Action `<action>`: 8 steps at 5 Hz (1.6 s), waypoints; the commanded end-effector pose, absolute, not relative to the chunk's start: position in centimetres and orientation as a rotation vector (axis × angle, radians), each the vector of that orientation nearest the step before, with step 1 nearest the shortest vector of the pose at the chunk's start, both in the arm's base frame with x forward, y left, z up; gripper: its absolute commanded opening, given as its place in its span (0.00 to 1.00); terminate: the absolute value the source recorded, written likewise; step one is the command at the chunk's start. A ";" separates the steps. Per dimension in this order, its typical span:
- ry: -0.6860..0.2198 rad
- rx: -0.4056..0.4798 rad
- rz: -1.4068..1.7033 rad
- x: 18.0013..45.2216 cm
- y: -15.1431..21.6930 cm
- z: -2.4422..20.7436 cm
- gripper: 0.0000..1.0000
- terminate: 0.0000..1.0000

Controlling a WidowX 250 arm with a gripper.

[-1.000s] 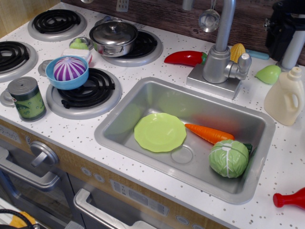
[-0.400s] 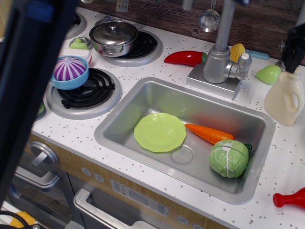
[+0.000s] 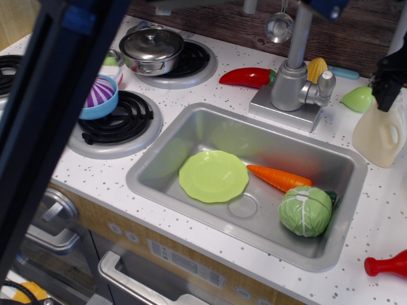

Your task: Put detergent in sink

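Note:
The cream-white detergent jug (image 3: 380, 136) stands upright on the counter just right of the sink's far right corner. My black gripper (image 3: 389, 95) has come down over its top and hides the cap. One finger (image 3: 384, 100) shows on the left of the neck, and the jaws look open around it. The steel sink (image 3: 210, 127) lies in the middle under the grey faucet (image 3: 292, 82). It holds a green plate (image 3: 213, 176), a carrot (image 3: 280, 178) and a cabbage (image 3: 305, 211).
My dark blue arm (image 3: 57, 108) crosses the left foreground and hides part of the stove. A lidded pot (image 3: 151, 49) and a blue bowl (image 3: 102, 95) sit on burners. A red pepper (image 3: 248, 77), corn (image 3: 317, 68) and a green piece (image 3: 358, 98) lie behind the sink. A red bottle (image 3: 388, 264) lies front right.
My gripper has dropped from above the detergent's cap down over it, so the cap is now hidden. The arm has swung across the left foreground. The jug has not moved.

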State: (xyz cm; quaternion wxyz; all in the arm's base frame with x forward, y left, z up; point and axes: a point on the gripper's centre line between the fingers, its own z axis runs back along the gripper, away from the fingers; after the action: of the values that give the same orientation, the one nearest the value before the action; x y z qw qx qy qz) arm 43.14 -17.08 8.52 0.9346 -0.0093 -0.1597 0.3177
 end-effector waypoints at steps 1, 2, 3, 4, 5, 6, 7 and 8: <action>-0.362 -0.065 0.680 44.5 -16.5 8.6 0.00 0.00; -0.361 -0.068 0.678 44.8 -16.4 8.2 0.00 0.00; -0.350 -0.017 0.689 43.8 -15.7 10.2 0.00 0.00; -0.304 0.076 0.651 41.7 -13.1 14.0 0.00 0.00; -0.284 0.144 0.611 39.5 -10.4 15.4 0.00 0.00; -0.288 0.170 0.560 37.3 -7.2 14.6 0.00 0.00; -0.249 0.156 0.507 35.7 -4.6 12.7 0.00 0.00; -0.194 0.119 0.467 33.5 -4.3 9.7 0.00 0.00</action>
State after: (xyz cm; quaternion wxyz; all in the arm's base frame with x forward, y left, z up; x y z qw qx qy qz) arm 31.81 -4.53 5.86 0.9690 0.0682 -0.0477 0.2327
